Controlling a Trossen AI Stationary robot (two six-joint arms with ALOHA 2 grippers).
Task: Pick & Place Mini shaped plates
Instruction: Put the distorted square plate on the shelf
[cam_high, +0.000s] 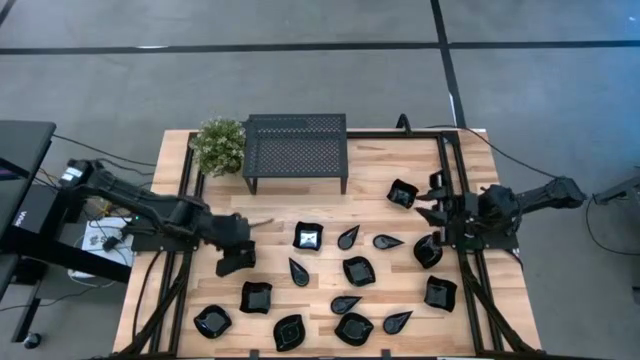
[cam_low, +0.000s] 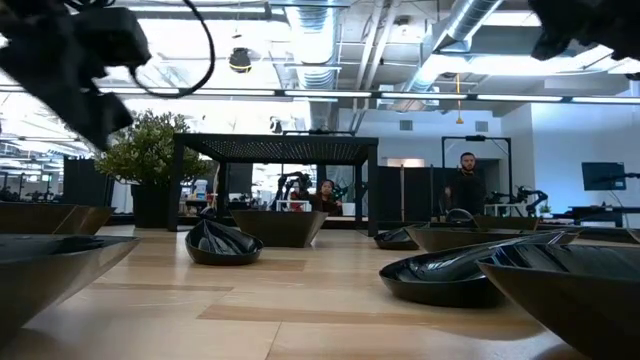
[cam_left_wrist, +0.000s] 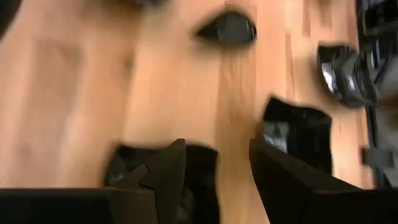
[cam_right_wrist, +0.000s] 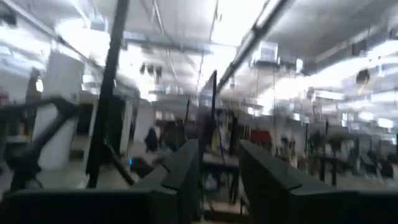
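Note:
Several small glossy black plates lie flat on the wooden table, among them a square one (cam_high: 308, 236), a leaf-shaped one (cam_high: 348, 237) and a square one (cam_high: 255, 296) near the front left. My left gripper (cam_high: 234, 260) hangs open over the table's left part, just beyond that front-left plate. In the left wrist view its fingers (cam_left_wrist: 227, 168) stand apart above bare wood, with a plate (cam_left_wrist: 295, 127) beside one finger. My right gripper (cam_high: 432, 205) is open at the table's right, between two plates (cam_high: 402, 193) (cam_high: 427, 250). Its wrist view (cam_right_wrist: 217, 162) looks out into the room.
A black perforated metal stand (cam_high: 296, 150) sits at the far middle of the table, with a small potted plant (cam_high: 220, 145) to its left. Black rails (cam_high: 190, 200) run along both table sides. People (cam_low: 466, 180) show in the room behind.

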